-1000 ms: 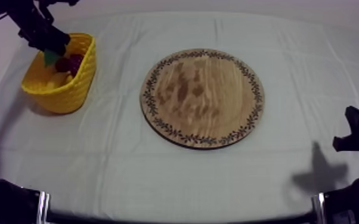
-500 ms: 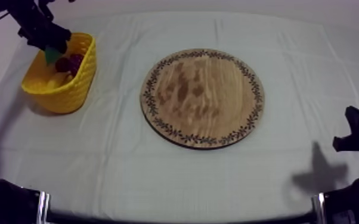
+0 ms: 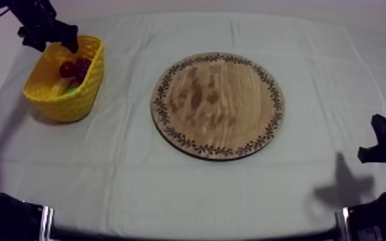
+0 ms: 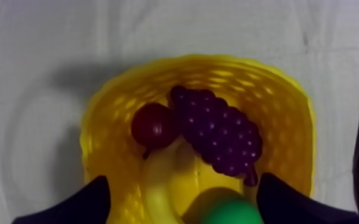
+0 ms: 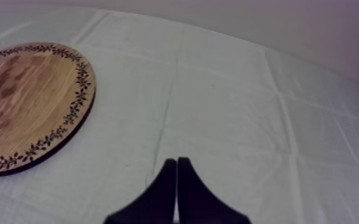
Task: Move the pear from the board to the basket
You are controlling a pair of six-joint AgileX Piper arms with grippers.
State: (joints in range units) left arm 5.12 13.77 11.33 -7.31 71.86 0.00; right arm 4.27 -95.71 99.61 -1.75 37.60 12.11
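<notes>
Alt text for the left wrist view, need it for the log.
The open left gripper hovers over the yellow basket, with the green pear lying inside it. The basket also holds a bunch of grapes, a small red fruit and a banana.

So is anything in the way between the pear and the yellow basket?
Nothing visible is in the way. The pear lies inside the yellow basket already, next to the banana, with the grapes and the small red fruit. The left gripper is above it, open.
</notes>
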